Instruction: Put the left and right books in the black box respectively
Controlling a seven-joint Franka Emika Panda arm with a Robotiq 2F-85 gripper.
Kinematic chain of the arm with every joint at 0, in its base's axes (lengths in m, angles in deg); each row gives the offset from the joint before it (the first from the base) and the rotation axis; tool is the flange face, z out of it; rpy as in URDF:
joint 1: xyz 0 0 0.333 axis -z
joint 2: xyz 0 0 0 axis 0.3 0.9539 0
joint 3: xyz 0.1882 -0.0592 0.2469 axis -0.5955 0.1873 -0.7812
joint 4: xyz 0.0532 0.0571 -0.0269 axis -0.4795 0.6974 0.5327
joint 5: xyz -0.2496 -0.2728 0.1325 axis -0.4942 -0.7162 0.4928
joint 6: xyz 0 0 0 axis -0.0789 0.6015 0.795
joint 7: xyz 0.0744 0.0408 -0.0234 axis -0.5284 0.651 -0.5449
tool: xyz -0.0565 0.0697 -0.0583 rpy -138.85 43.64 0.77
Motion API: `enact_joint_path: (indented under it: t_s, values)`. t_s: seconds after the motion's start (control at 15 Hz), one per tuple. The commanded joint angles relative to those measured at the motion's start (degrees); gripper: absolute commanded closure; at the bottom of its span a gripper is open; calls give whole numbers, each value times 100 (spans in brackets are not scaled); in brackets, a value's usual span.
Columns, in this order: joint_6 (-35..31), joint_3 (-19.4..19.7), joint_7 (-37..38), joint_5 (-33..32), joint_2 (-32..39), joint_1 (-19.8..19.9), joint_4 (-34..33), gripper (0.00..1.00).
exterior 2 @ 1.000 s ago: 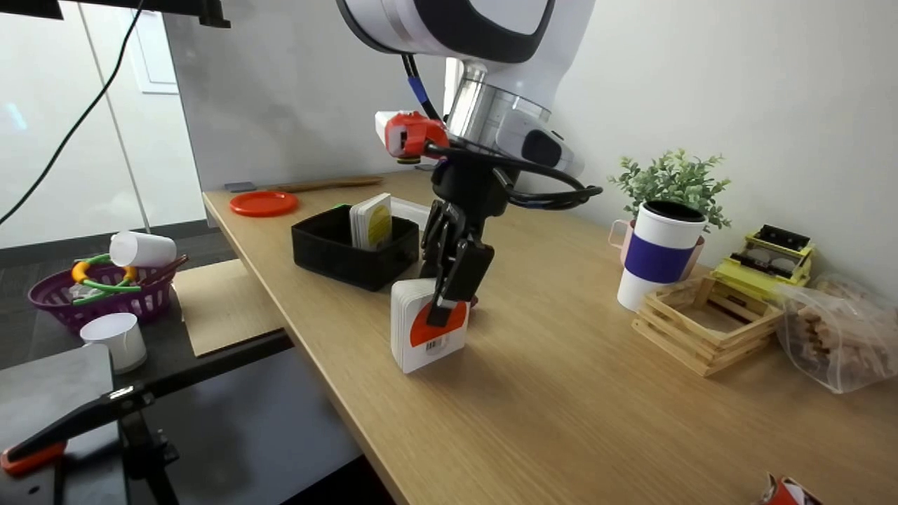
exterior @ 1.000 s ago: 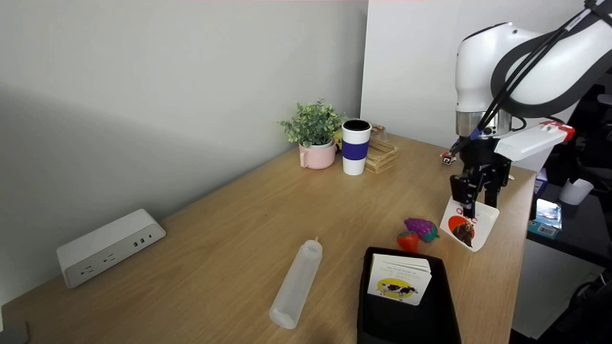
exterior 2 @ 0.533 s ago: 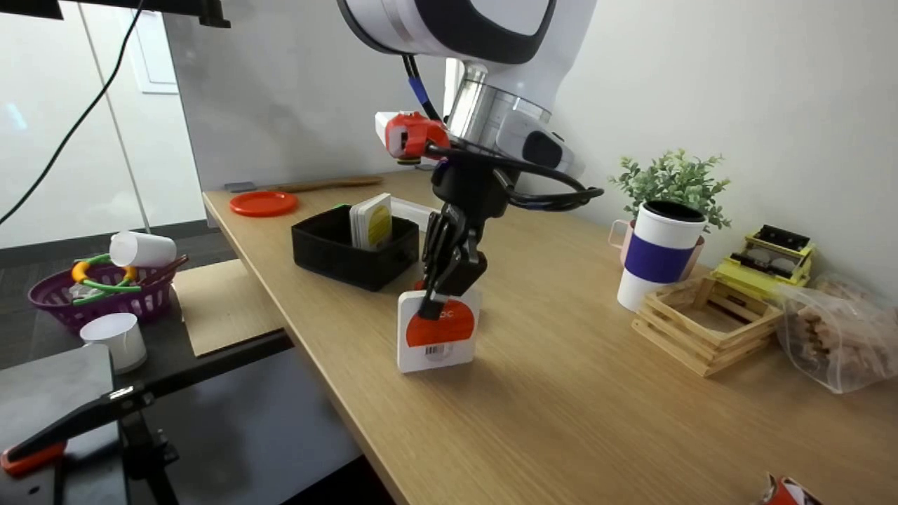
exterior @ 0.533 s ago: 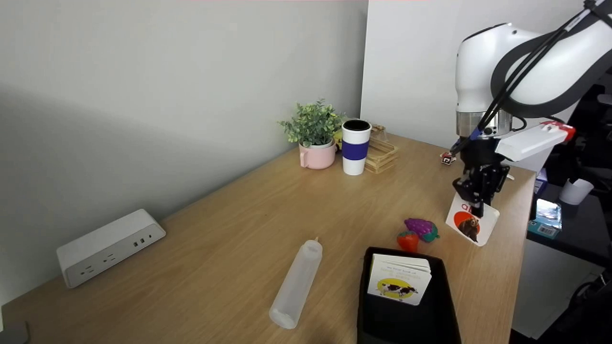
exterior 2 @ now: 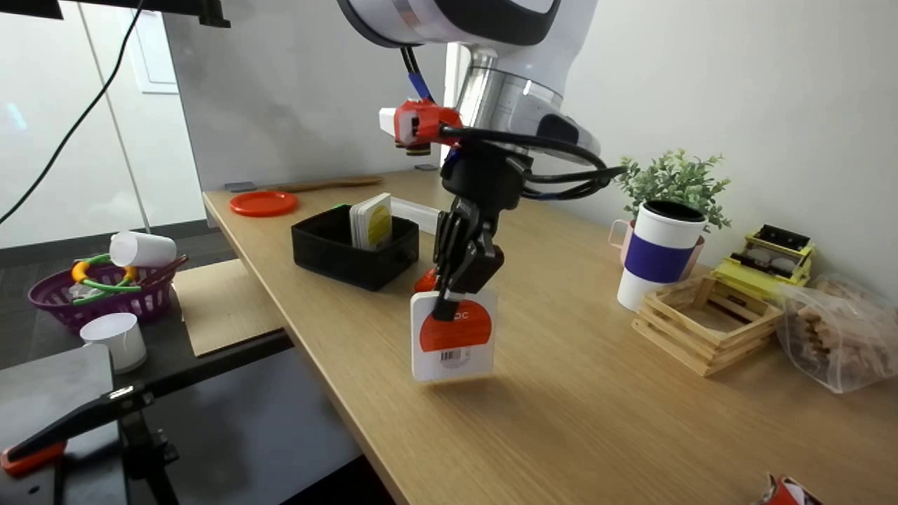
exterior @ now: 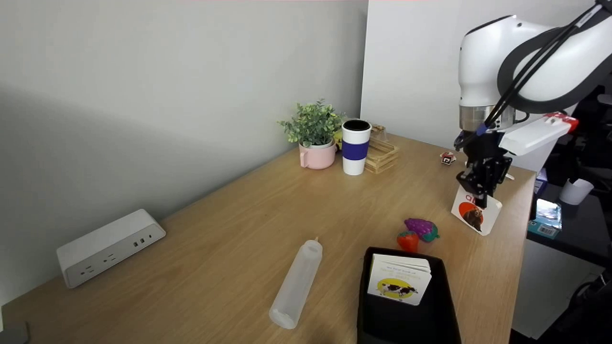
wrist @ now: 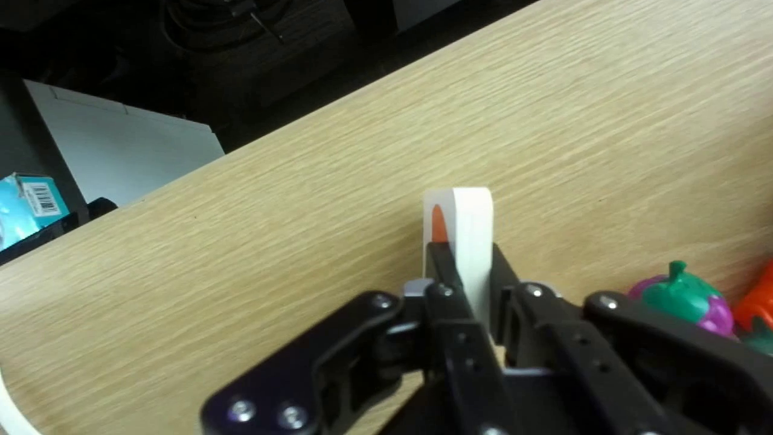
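Note:
The book with the red picture [exterior 2: 454, 361] stands upright and appears lifted just off the table. My gripper [wrist: 468, 260] is shut on its upper part, a black finger [wrist: 444, 266] pressed to each face, as the wrist view shows. In an exterior view its bear cover [exterior: 472, 219] faces the camera. The book with the yellow picture [exterior: 394, 286] leans inside the black box [exterior: 406, 325], at the end nearer the gripper. That box [exterior 2: 351, 263] sits on the table apart from the held book; its near end is cut off in an exterior view [exterior: 430, 329].
Between held book and box lie a toy strawberry [exterior: 408, 241] and purple toy fruit [exterior: 420, 228]. A clear bottle [exterior: 297, 282] lies beside the box. A tall cup [exterior 2: 661, 259] and wooden crate [exterior 2: 673, 337] stand toward the wall. The table's edge runs close by the book.
The jaws have come together on the red-picture book, which has swung round to face flat between them. Arm and book have since moved a little away from the box.

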Motion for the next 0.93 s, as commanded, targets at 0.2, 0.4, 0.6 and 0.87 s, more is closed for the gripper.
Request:
enact_joint_path:
  t_s: [0.2, 0.4, 0.6, 0.87]
  values:
    - [363, -25, 491, -394, -558, -28, 206, 96]
    - [387, -86, 805, -327, -644, -52, 211, 96]
    - [403, -204, 1067, -341, -686, -144, 217, 96]
    - [652, -410, 1171, -615, -641, -366, 146, 96]
